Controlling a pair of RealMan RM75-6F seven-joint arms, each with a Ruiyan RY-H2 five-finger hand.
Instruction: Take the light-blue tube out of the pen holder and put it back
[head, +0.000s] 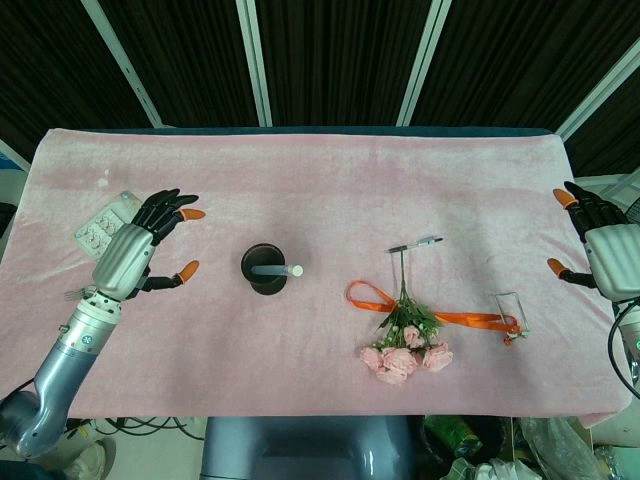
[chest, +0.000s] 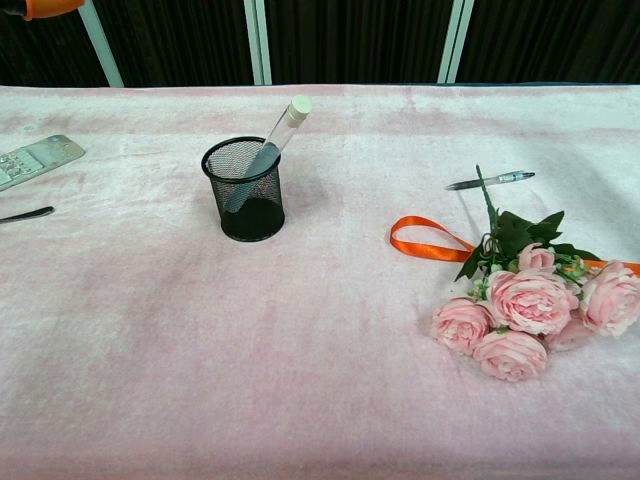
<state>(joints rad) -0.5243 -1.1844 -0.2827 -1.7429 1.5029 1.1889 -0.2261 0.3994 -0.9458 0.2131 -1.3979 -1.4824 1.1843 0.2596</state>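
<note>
The light-blue tube (chest: 268, 150) stood in the black mesh pen holder (chest: 244, 195), leaning to the right against its rim, its white cap clear above the top. The holder looked light and sat loose on the pink cloth of the surface (head: 320, 190). I judged that a pull along anything but the tube's own slant could drag the rim and tip the holder. The thin, smooth tube could also slip from a poor pinch.

The left hand (head: 140, 245) hovered well to the left of the holder, fingers (head: 180, 212) spread wide, holding nothing. The right hand (head: 600, 245) hung at the far right edge, likewise empty and spread.

A pen (head: 415, 244), an orange ribbon (head: 400, 305) and pink roses (chest: 530, 310) lay to the right, where a dropped tube might roll.
</note>
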